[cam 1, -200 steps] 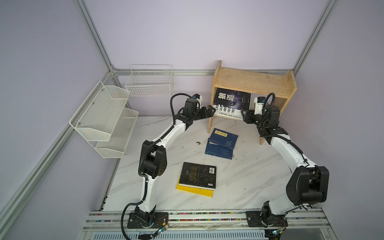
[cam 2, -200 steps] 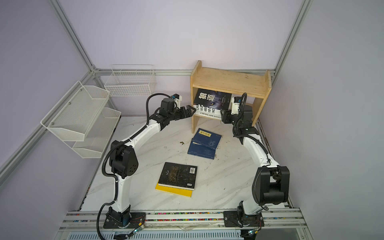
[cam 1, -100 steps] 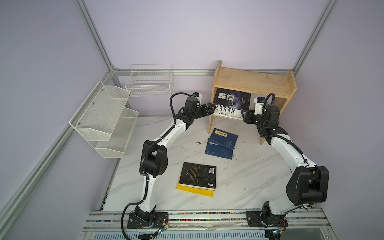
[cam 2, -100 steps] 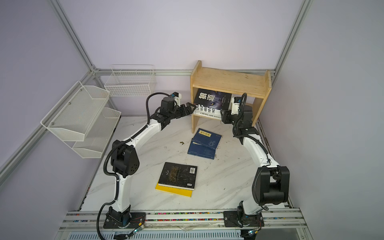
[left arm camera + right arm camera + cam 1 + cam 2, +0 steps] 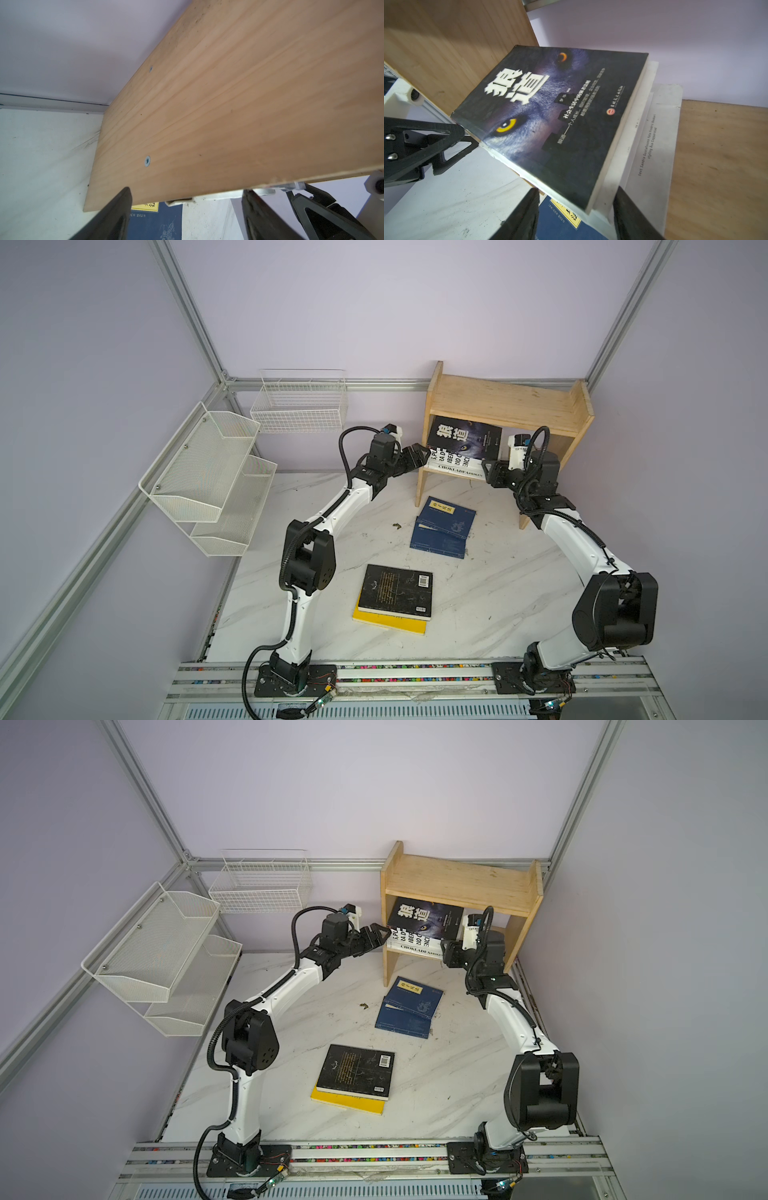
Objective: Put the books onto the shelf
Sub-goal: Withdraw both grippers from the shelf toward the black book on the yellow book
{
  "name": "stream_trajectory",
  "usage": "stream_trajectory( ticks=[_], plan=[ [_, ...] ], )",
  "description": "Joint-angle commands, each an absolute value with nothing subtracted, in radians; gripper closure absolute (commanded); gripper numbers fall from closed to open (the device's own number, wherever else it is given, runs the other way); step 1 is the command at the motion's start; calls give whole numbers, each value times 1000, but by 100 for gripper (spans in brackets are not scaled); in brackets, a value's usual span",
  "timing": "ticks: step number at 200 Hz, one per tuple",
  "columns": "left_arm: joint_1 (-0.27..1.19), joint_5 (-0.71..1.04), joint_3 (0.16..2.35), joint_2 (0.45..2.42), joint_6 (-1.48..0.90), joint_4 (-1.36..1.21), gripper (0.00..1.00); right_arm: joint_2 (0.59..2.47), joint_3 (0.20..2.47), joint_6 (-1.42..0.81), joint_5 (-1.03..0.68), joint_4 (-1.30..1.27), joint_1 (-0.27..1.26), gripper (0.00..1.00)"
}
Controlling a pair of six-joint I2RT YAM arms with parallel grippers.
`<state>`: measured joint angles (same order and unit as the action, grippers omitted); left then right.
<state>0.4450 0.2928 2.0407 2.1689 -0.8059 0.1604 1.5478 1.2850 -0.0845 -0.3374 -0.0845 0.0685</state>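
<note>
The wooden shelf (image 5: 505,404) (image 5: 457,880) stands at the back right. On its lower tier a black wolf-cover book (image 5: 465,439) (image 5: 560,116) lies tilted on white books (image 5: 457,473) (image 5: 652,145). My right gripper (image 5: 490,470) (image 5: 577,189) is part open at the front right corner of this stack. At the front edge of the shelf's left side panel (image 5: 228,93), my left gripper (image 5: 419,454) (image 5: 187,190) stands open. Two navy books (image 5: 444,524) (image 5: 153,224) lie on the table before the shelf. Nearer the front, a black book (image 5: 395,591) rests on a yellow one (image 5: 388,622).
A white mesh tiered rack (image 5: 208,472) hangs on the left wall and a white wire basket (image 5: 299,402) on the back wall. A small dark scrap (image 5: 397,525) lies left of the navy books. The arms' mounting rail (image 5: 374,672) runs along the front.
The left gripper has moved a little right and up to the shelf's side panel, and its jaws have narrowed somewhat. The right arm and the books have not moved.
</note>
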Motion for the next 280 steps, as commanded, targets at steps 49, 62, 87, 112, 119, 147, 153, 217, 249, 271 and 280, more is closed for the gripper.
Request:
stream_trajectory(
  ticks=[49,62,87,112,119,147,153,217,249,271,280],
  plan=[
    [433,284,2084,2153,-857,86,15,1514,1293,-80,-327,-100,79,34],
    [433,285,2059,2140,-859,84,14,1511,1294,-82,-322,-103,80,35],
    [433,296,1991,2101,-852,82,12,1512,1302,-91,-302,-86,80,36],
    [433,302,1901,2044,-840,74,10,1505,1303,-83,-316,-66,80,34],
    [433,306,1875,2023,-833,73,9,1496,1297,-84,-316,-67,80,33],
    [433,300,1764,1936,-792,96,3,1445,1278,-84,-304,-38,80,30],
    [433,298,1744,1915,-781,108,2,1431,1272,-84,-296,-30,79,29],
    [411,261,1346,1638,-762,281,0,1154,1063,-322,-285,78,112,29],
    [406,217,1133,1491,-804,362,0,1004,950,-431,-270,184,176,30],
    [407,201,1021,1405,-845,413,0,937,900,-486,-256,229,226,30],
    [410,198,972,1360,-858,418,0,924,868,-509,-267,239,238,30]
  ],
)
